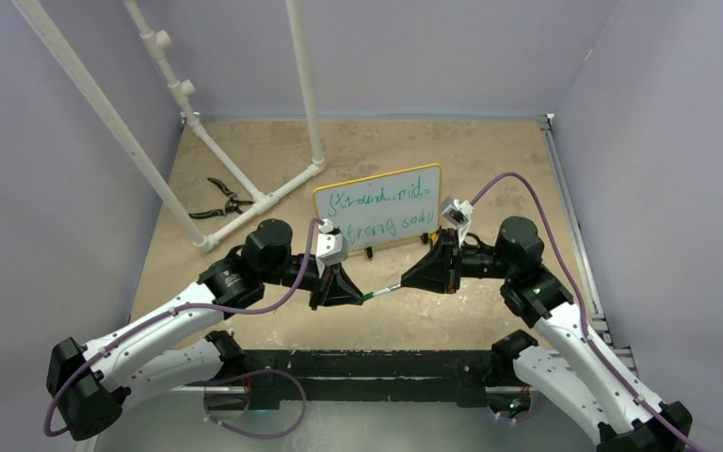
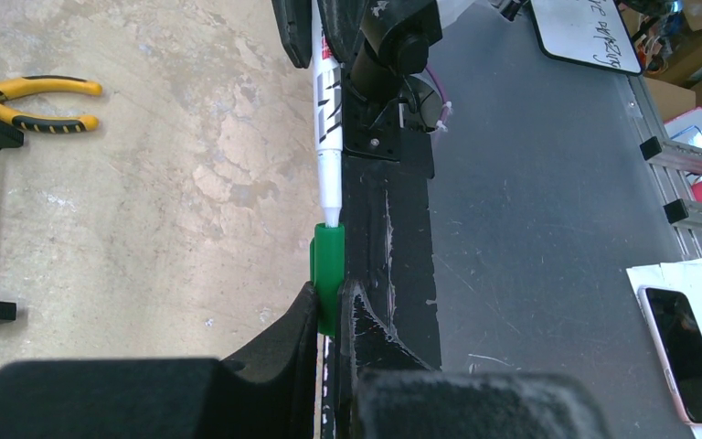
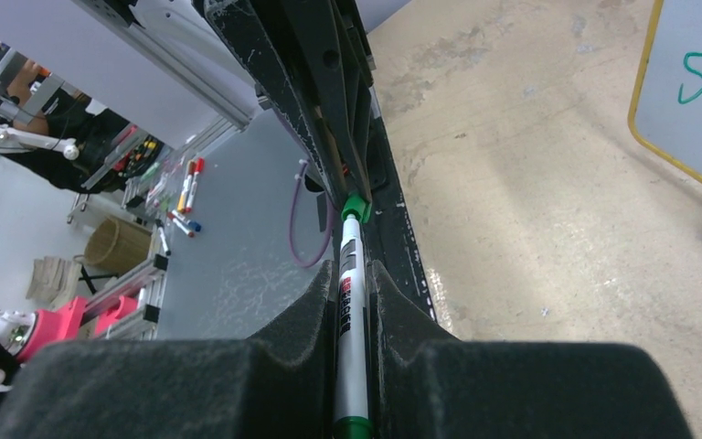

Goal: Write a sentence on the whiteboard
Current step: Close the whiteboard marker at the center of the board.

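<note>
The left hand and right hand are hovering over the bench just before the whiteboard, which is standing upright bearing the sentence in two green lines; the right is clamping tight on a marker, the left pinching its green cap

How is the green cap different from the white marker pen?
The small green plastic cap is short and solid green; the white marker pen is long with black print. The cap is pinched in the jaws of the left gripper; the pen in those of the right gripper. Both lie in one line, tip meeting cap.
</note>
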Controlling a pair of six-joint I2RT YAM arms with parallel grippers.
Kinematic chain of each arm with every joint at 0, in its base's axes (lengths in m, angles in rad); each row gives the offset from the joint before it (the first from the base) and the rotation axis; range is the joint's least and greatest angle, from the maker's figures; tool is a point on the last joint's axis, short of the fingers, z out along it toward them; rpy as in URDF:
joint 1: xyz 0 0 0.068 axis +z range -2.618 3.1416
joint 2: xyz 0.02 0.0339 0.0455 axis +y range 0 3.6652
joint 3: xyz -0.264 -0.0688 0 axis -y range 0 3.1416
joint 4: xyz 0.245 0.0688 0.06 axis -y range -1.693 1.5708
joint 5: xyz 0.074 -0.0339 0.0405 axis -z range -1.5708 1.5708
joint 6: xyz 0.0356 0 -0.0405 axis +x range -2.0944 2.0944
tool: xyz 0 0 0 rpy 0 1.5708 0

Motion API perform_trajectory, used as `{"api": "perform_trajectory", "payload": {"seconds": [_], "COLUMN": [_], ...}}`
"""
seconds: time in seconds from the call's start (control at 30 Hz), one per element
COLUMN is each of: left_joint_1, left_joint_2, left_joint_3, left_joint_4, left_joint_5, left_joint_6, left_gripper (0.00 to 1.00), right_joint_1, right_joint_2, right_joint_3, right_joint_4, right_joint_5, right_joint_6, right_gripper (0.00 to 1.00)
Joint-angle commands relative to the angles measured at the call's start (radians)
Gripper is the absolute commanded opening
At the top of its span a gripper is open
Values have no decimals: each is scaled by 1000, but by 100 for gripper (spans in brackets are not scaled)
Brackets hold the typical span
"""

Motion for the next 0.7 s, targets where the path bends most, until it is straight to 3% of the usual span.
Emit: {"api": "perform_trajectory", "payload": {"seconds": [0.0,0.5,0.67], "left_joint_1": [-6,-15,-18], "left_joint_2": [3,28,56], "left_joint_3": [7,25,27], "left_joint_4": [40,57,84], "left_joint_5": [13,-11,-2], "left_joint_6": [32,23,2], "left_gripper": [0,0,0], "right_joint_1": [0,2,3], "right_joint_2": [11,98,129], "right_joint_3": [-21,-71,-129], "right_joint_4": [74,132,251], "right_joint_5": [-41,-82,-130], "right_joint_6": [23,10,53], "right_gripper": [0,0,0]}}
